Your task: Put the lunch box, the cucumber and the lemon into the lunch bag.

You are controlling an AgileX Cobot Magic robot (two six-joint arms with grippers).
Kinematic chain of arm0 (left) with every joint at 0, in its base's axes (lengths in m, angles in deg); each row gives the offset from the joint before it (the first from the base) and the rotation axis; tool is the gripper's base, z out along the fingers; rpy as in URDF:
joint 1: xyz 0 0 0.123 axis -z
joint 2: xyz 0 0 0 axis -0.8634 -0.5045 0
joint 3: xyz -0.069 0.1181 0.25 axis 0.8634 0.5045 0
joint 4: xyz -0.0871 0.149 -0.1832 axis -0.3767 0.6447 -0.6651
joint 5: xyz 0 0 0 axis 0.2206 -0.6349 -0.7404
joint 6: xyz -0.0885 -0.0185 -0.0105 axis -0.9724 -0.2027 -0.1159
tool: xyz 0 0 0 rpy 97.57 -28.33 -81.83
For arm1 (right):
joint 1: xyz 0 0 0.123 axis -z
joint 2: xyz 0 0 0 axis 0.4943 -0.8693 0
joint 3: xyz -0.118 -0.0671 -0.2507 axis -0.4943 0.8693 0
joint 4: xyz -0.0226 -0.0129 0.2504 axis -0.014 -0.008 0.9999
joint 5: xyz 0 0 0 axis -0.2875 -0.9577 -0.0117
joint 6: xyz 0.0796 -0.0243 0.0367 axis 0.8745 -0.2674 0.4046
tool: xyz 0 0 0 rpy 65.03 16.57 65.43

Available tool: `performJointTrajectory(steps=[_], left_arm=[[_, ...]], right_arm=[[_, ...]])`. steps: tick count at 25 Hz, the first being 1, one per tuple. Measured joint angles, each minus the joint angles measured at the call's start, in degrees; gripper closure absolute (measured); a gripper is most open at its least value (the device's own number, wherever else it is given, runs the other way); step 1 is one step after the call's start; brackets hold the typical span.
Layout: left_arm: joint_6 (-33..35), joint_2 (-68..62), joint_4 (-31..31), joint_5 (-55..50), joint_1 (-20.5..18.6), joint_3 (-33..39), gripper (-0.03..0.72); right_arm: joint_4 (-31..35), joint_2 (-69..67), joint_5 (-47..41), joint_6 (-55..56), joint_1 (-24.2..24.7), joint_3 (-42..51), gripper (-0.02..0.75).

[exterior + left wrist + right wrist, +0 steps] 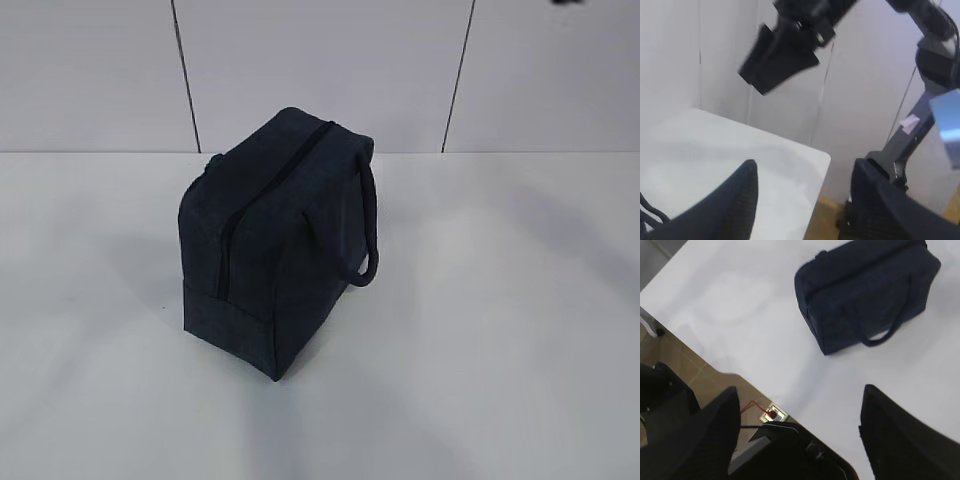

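Lunch bag (275,235), dark navy, stands alone and upright on the white table (500,330), zipper (262,190) closed, one loop handle (362,225) hanging toward the right. Left gripper (805,200) and right gripper (800,425): fingers spread apart, empty, raised well clear of the bag.

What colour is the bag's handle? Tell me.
Dark navy, like the rest of the bag; the handle shows best in the exterior view.
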Motion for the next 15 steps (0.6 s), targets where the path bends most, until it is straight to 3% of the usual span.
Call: performJointTrajectory(steps=[9, 15], left_arm=[[-2.5, 7.1, 0.0, -3.5, 0.4, 0.0, 0.275], [-6.7, 7.8, 0.0, -2.7, 0.4, 0.0, 0.275]], right_arm=[[-6.4, 27.5, -0.3, 5.1, 0.0, 27.9, 0.158], [-9.6, 44.3, -0.5, 3.3, -0.1, 37.7, 0.158]])
